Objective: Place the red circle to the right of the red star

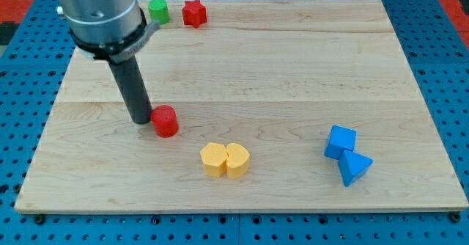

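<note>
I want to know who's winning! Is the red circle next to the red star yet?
Not yet. The red circle sits mid-board beside my tip; the red star is far off at the view's top edge.

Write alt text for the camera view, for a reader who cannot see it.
My tip rests on a wooden board, touching the left side of the red circle. The red star sits at the top edge beside a green circle; two yellow blocks lie lower middle and two blue blocks lower right.
</note>
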Tool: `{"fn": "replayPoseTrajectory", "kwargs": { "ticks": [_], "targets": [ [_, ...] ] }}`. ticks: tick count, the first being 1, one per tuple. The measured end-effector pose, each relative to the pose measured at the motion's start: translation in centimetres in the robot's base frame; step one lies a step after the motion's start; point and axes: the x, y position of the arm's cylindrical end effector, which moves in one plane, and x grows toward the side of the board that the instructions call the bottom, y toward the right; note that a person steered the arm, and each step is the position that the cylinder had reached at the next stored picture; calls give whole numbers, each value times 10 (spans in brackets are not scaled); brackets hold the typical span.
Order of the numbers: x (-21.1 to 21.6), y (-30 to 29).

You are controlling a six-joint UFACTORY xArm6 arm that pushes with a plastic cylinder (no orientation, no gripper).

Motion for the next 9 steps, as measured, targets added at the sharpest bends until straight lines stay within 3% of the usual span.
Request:
{"fn": "replayPoseTrajectory", "kwargs": {
  "ticks": [1,2,5,9],
  "targets": [
    [35,1],
    [29,37],
    [-129,57],
    [-233,140]
  ]
}}
